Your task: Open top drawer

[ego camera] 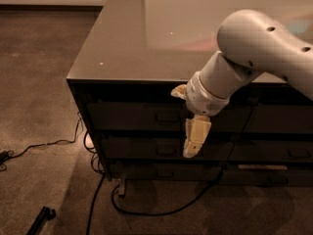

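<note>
The top drawer point(132, 116) is the uppermost dark front in the left stack of a dark desk, and it sits flush with the desk. Its small loop handle point(168, 116) is mid-front. My gripper point(195, 137) is cream-coloured and hangs pointing down from the white arm point(254, 48). It is in front of the drawer fronts, just right of the top drawer's handle, and its tip reaches down over the second drawer point(142, 148). I cannot tell whether it touches the fronts.
The glossy desk top point(146, 38) overhangs the drawers. A third drawer point(161, 171) lies below, and the neighbouring column's drawers point(288, 151) are to the right. Black cables point(95, 199) trail over the brown carpet under the desk's left corner. A small black object point(41, 218) lies bottom left.
</note>
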`<control>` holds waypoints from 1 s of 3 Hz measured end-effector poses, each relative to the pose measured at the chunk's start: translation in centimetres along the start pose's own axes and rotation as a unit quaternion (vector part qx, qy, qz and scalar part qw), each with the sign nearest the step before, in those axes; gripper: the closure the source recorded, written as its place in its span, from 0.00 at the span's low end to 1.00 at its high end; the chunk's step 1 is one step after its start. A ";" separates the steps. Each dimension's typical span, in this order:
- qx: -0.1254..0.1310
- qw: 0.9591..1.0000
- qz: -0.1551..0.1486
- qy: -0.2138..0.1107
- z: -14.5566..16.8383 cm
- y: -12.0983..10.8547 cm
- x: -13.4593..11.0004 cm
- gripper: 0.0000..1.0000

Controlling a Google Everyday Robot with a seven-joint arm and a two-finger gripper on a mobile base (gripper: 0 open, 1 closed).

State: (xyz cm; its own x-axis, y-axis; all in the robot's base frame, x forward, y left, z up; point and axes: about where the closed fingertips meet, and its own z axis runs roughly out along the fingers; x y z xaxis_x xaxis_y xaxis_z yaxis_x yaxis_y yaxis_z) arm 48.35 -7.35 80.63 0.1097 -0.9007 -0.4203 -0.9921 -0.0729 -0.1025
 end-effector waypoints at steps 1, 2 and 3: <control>-0.007 1.000 -0.025 0.000 2.5 -2.1 -1.0 0.00; -0.004 0.999 -0.026 0.027 4.5 -4.6 -0.2 0.00; 0.012 0.996 -0.006 0.088 6.0 -5.8 1.3 0.00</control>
State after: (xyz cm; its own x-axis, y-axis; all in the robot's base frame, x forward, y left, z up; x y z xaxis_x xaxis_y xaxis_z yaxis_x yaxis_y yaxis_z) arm 54.62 -5.54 75.23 0.1072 -0.9613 -0.2538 -0.9887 -0.0763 -0.1289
